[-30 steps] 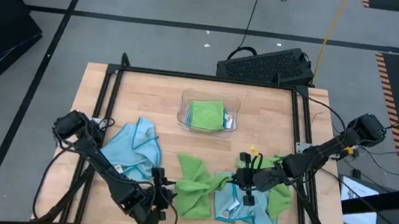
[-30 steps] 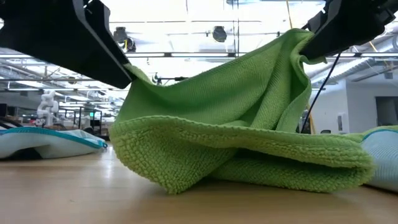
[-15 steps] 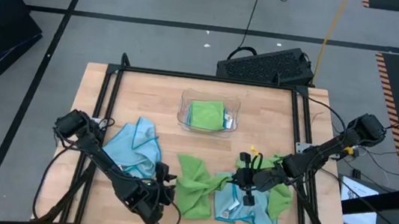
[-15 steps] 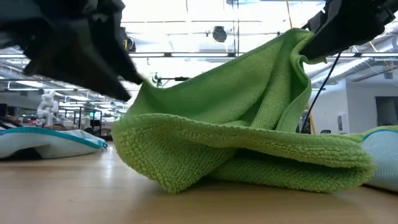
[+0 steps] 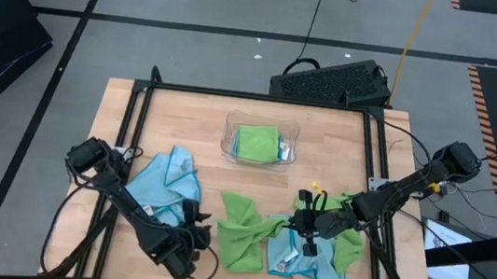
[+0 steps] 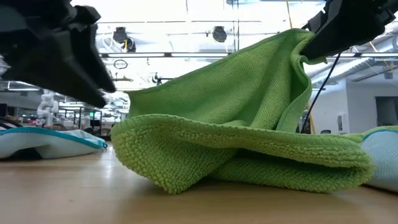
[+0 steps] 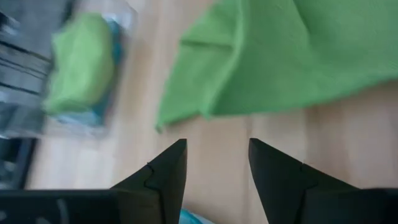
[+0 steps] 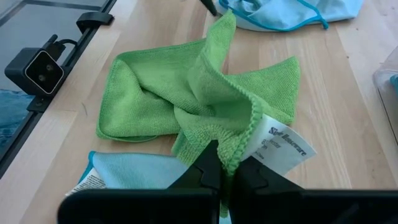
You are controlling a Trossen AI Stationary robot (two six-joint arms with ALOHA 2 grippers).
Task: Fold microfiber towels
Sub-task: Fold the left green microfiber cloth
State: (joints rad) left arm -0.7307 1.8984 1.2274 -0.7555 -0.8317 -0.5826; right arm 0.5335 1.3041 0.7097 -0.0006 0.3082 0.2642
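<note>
1. Near the middle of the high view, toward the table's (image 5: 342,141) far edge, sits a clear plastic tray (image 5: 259,144); it holds a folded green cloth with a bit of blue beside it.
2. On the crumpled green towel (image 5: 240,232), low and centre in the high view, a white tag (image 8: 283,145) shows in the right wrist view. It carries dark printed writing too small to read.
3. Right gripper (image 5: 298,223), just right of that towel in the high view, is clamped tight on its corner beside the tag and lifts that corner off the wood; the low view shows the cloth rising to the upper right.
4. Left gripper (image 5: 197,237) sits at the lower centre-left of the high view, just beside the green towel's left edge. Its fingers (image 7: 165,174) stand apart over bare wood and hold nothing.
5. Light blue towel (image 5: 166,185) lies bunched at the left of the high view.
6. Under the right gripper, at the lower right, another blue towel (image 5: 309,264) lies with a green towel (image 5: 346,245) on it.
</note>
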